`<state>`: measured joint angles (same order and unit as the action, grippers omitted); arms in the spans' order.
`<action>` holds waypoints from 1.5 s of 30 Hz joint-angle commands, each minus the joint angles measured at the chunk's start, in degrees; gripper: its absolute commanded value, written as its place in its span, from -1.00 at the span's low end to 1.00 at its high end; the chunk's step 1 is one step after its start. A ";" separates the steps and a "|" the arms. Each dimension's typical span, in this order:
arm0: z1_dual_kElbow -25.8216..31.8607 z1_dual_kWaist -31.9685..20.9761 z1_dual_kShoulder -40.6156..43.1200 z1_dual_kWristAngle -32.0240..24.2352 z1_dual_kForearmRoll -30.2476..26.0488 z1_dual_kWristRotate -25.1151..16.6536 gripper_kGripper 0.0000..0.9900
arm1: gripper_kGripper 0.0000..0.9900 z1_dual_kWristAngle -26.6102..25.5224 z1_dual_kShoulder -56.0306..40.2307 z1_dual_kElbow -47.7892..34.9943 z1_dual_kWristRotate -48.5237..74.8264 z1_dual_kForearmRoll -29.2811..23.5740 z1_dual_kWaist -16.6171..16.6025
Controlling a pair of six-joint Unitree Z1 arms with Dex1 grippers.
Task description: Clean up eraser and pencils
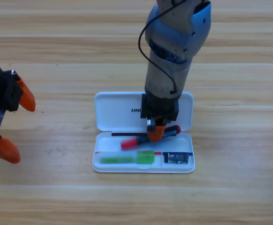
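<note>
Right gripper (156, 132): points down over the open case, at the back edge of the tray; orange jaw tip sits on the black pencil; whether it is clamped on it or let go I can't tell, the gap is hidden.
Left gripper (7, 123): waits at the left edge, well apart from the case, jaws spread wide, nothing in them.
Case (109, 112): white, lid laid flat toward the arm, tray toward the viewer.
Black pencil (141, 139): lies slanted across the tray's upper part, red end at lower left, black end with a red tip at upper right near the hinge; blurred, looks not yet settled.
Green pencil (127, 158): flat in the tray's front slot, left and middle.
Eraser (176, 157): in the tray's right front compartment, just beside the green pencil's end.
Progress: judged near done; two items in, third over the tray.
Risk 1: pencil sits at a slant, so on release it may rest across the tray's inner edge or the hinge rather than lie flat.
Risk 2: if the jaws drag on lifting, the pencil could tip out over the tray wall.
Risk 3: pushing down could shove the light case along the table.
Risk 4: pencil rolling forward may bump the green pencil.
</note>
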<state>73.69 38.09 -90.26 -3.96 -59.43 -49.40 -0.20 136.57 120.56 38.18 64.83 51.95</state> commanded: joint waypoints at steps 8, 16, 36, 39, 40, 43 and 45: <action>-0.39 -1.27 -3.34 -0.26 1.60 0.53 1.00 | 1.00 -6.21 -21.61 -9.20 -1.70 1.00 1.40; 12.09 -7.51 -8.17 0.18 2.22 -2.72 0.92 | 1.00 -17.46 -38.83 -20.63 -3.90 0.38 1.40; 47.34 -24.29 -47.46 -25.57 -5.08 -15.29 -1.00 | 1.00 -23.35 -40.50 -25.46 -7.94 -0.06 1.40; 50.50 -24.29 -51.68 -29.09 -9.21 -15.73 -1.00 | 1.00 -23.35 -40.33 -25.37 -8.03 -0.14 1.48; 50.59 -24.21 -52.56 -30.50 -10.26 -16.26 -1.00 | 1.00 -23.44 -40.33 -25.37 -8.03 -0.23 1.48; 50.15 -23.15 -54.14 -34.36 -13.17 -18.10 -1.00 | 1.00 -23.44 -40.15 -25.11 -8.12 -0.32 1.48; 48.30 -22.01 -54.05 -36.21 -13.43 -18.72 -1.00 | 1.00 -23.35 -40.15 -24.93 -8.12 -0.32 1.48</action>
<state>124.16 14.59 -140.54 -37.08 -71.65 -66.48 -22.38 96.64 96.43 30.37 64.83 52.29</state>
